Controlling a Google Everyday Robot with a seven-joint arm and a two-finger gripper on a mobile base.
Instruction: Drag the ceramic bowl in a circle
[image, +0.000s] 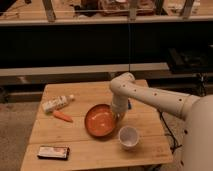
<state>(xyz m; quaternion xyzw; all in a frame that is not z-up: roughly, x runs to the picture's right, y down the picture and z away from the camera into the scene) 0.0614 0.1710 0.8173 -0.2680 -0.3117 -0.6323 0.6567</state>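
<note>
The ceramic bowl (101, 120) is wide, shallow and glossy orange-brown. It sits on the wooden table (75, 137), near the middle and a little toward the front. My gripper (119, 114) reaches down from the white arm (150, 97) and is at the bowl's right rim. The arm's wrist hides where it meets the rim.
A small white cup (129, 136) stands just to the front right of the bowl. A carrot (62, 116) and a white bottle (57, 103) lie to the left. A black packet (53, 152) lies at the front left. A blue object (129, 105) peeks out behind the arm.
</note>
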